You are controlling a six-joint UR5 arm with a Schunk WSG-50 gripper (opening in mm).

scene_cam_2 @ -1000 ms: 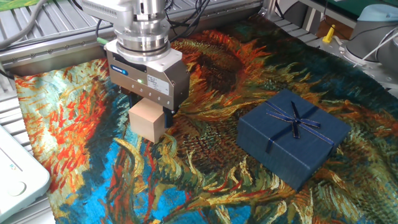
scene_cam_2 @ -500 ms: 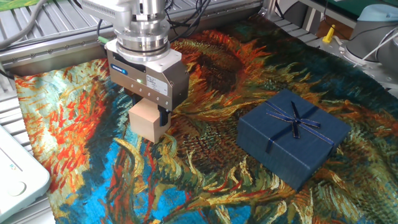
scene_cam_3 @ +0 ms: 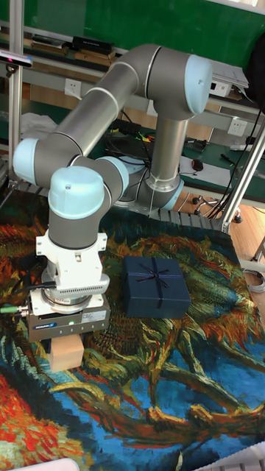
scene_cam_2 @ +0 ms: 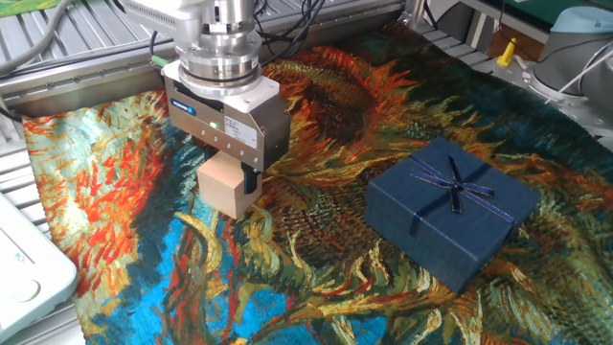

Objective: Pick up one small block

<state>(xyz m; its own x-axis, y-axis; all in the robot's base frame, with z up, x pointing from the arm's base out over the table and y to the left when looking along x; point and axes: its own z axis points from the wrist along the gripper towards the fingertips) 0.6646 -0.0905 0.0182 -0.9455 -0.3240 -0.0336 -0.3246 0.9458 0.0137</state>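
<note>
Gripper (scene_cam_2: 230,182) in the fixed view sits in the upper left of the frame, pointing straight down, its two fingers closed on the sides of the block (scene_cam_2: 223,187), which fills the gap between them. The block's lower edge looks level with or just off the painted cloth (scene_cam_2: 316,278); I cannot tell whether it is clear of it. A blue box (scene_cam_2: 450,211) lies well apart at right centre. In the tall fixed view the gripper (scene_cam_3: 68,346) hangs at lower left under the arm (scene_cam_3: 110,140), and the block (scene_cam_3: 67,353) shows below its housing, low over the cloth (scene_cam_3: 169,397), with the box (scene_cam_3: 155,287) near mid-frame. The fingers seem to hold only the block's upper part, so a quick lift could let it tilt or slip out; a dragging corner could also catch the cloth and rumple it.
</note>
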